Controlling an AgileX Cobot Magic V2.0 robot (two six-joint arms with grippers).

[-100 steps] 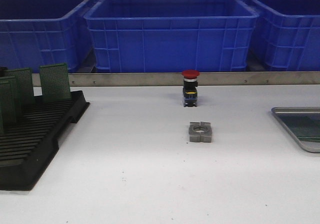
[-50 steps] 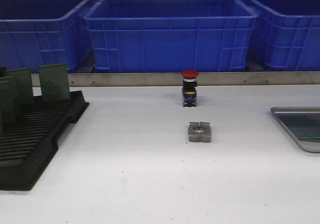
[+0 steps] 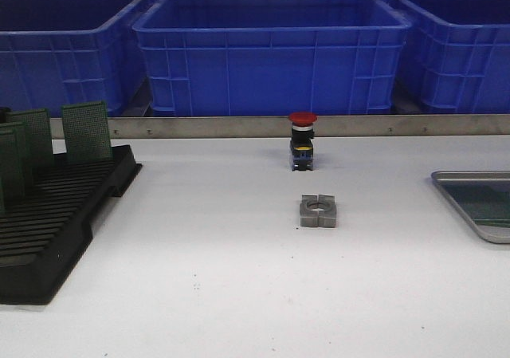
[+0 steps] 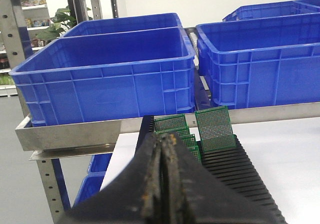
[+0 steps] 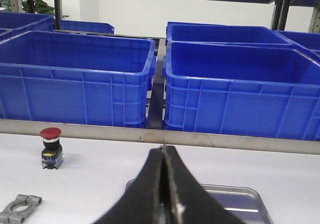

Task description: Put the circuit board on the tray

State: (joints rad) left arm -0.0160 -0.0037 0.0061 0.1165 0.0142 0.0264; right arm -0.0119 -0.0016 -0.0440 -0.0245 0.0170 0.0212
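The silver-grey tray lies at the table's right edge; its floor shows a green sheen. It also shows in the right wrist view, just beyond my fingers. My right gripper is shut and empty. My left gripper is shut and empty, close to the black slotted rack. Several green circuit boards stand upright in that rack, also in the front view. Neither gripper shows in the front view.
A red-capped push button stands mid-table at the back, with a grey metal clamp block in front of it. Large blue bins line a metal rail behind the table. The rack fills the left side.
The green sheen on the tray floor looks the same as before in the front view. Nothing on the table has moved.
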